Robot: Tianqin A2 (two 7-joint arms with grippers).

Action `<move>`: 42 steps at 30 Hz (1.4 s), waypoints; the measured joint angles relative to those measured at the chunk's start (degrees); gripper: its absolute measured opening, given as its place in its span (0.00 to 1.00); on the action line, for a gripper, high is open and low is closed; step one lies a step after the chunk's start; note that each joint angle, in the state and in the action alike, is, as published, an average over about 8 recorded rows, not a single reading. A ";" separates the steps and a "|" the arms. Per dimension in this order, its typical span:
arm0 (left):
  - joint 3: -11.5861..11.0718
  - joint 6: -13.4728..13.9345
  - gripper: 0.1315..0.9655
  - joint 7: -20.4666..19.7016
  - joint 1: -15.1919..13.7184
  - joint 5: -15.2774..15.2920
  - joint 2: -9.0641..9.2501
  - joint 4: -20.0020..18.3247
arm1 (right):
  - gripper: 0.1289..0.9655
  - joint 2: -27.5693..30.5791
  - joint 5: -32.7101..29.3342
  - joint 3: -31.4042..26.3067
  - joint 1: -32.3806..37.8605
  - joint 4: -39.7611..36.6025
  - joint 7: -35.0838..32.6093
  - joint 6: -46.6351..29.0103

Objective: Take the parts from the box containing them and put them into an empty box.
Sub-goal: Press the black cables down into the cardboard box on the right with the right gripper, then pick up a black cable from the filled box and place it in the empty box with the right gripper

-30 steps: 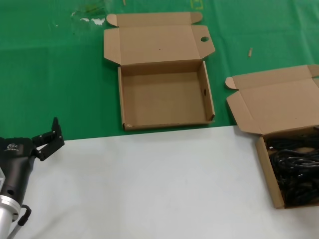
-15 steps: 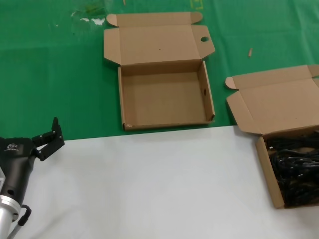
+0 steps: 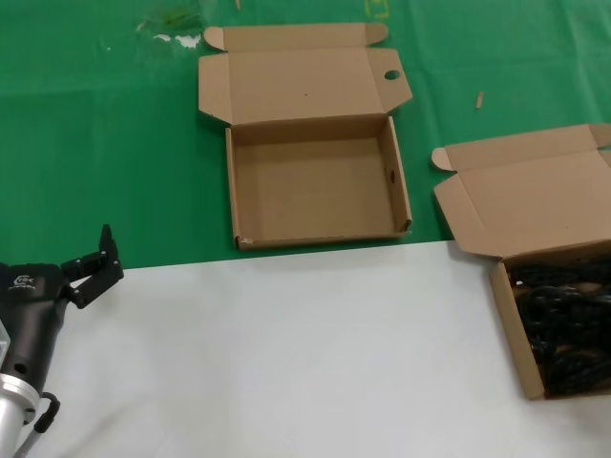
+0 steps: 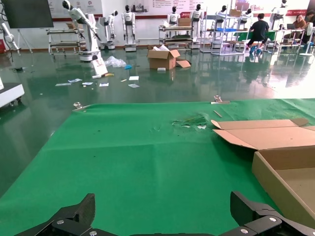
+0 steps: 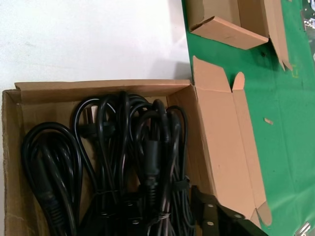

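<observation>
While the left gripper [image 3: 95,267] idles, jaws spread, at the worktop's [image 3: 286,363] left edge, the right gripper [image 5: 216,219], jaws unreadable, hangs over the limp, tangle-prone cords [image 5: 128,162], likely best pinched at a banded middle.

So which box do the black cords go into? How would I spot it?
Look at the green cloth at the far half of the table. Two open brown boxes sit near it; the empty box is the one in the middle, fully on the green. It has nothing inside and a round hole in one lid flap, while the box containing them, at the right, is full of black power cords.
</observation>
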 joint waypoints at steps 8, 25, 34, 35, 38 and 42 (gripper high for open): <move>0.00 0.00 1.00 0.00 0.00 0.00 0.00 0.00 | 0.20 -0.27 0.61 -0.96 0.88 -0.96 -0.20 0.15; 0.00 0.00 1.00 0.00 0.00 0.00 0.00 0.00 | 0.08 -1.32 -1.45 5.14 -0.70 9.77 5.39 -1.94; 0.00 0.00 1.00 0.00 0.00 0.00 0.00 0.00 | 0.08 -9.84 -2.51 -3.10 7.21 14.34 3.23 -1.82; 0.00 0.00 1.00 0.00 0.00 0.00 0.00 0.00 | 0.08 -11.14 -2.54 -4.88 8.70 13.77 1.92 -1.44; 0.00 0.00 1.00 0.00 0.00 0.00 0.00 0.00 | 0.08 -15.42 -2.27 -10.69 13.95 10.57 -2.95 0.01; 0.00 0.00 1.00 0.00 0.00 0.00 0.00 0.00 | 0.08 -21.26 -1.14 -17.77 21.73 3.96 -9.78 1.95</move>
